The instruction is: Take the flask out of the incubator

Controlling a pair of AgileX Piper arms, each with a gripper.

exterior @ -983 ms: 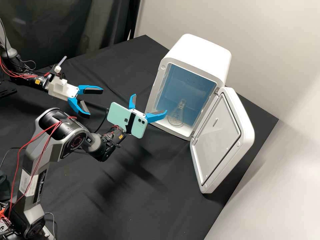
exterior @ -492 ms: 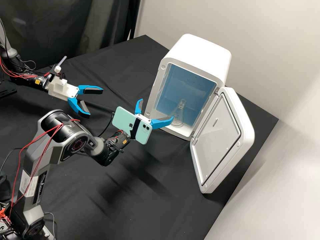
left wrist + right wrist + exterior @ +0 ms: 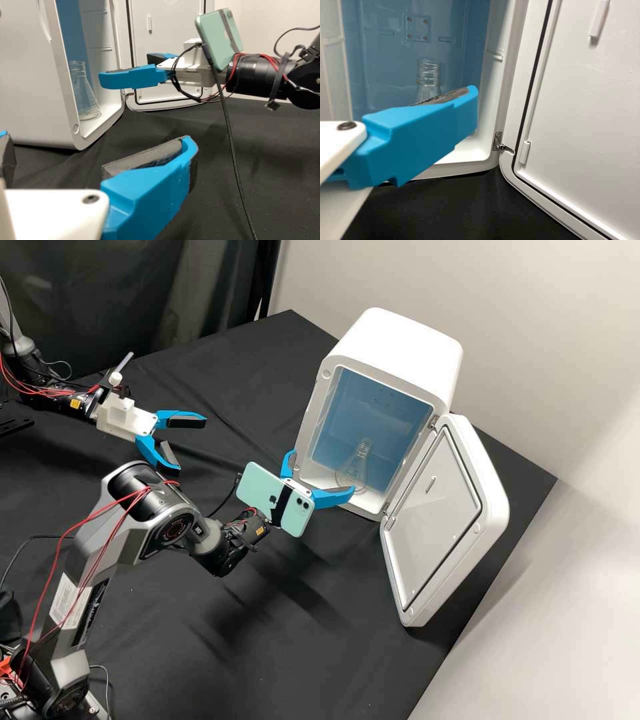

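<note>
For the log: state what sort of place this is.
Likely a robotics lab: a white incubator holding a glass flask, a black bench, the right pincer open before the incubator.

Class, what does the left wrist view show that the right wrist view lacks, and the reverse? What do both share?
Left wrist view: the phone on the right arm and the open left end effector. Right wrist view: the hinge and back-wall screws. Both: the flask upright in the incubator, the open door, the right end effector.
</note>
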